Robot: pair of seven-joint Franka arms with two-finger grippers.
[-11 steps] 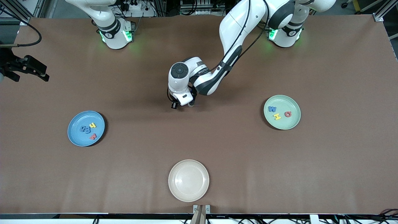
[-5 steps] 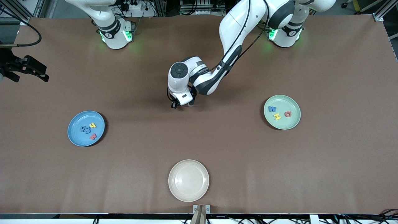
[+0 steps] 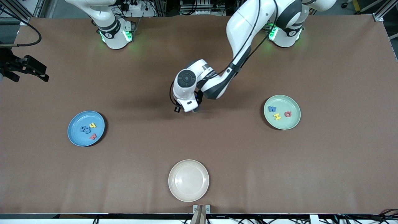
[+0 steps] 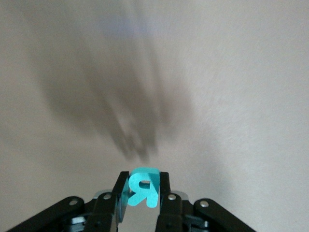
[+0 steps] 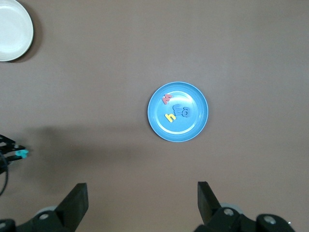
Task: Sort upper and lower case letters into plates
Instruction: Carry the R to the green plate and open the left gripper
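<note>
While the left gripper [image 3: 190,109] hangs over bare table between the blue plate [image 3: 86,128] and mint plate [image 3: 282,112] in the front view, its wrist view shows its fingers [image 4: 163,193] pinching a teal letter R [image 4: 141,187]. The right wrist view shows the right gripper [image 5: 142,205] spread wide, high over the blue plate [image 5: 177,111], which holds four letters [image 5: 175,109].

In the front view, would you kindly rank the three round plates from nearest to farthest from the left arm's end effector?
The left end effector holds a teal letter R over bare table.
1. Cream-white plate, nearest the front camera.
2. Pale mint green plate, toward the left arm's end.
3. Blue plate, toward the right arm's end.
</note>
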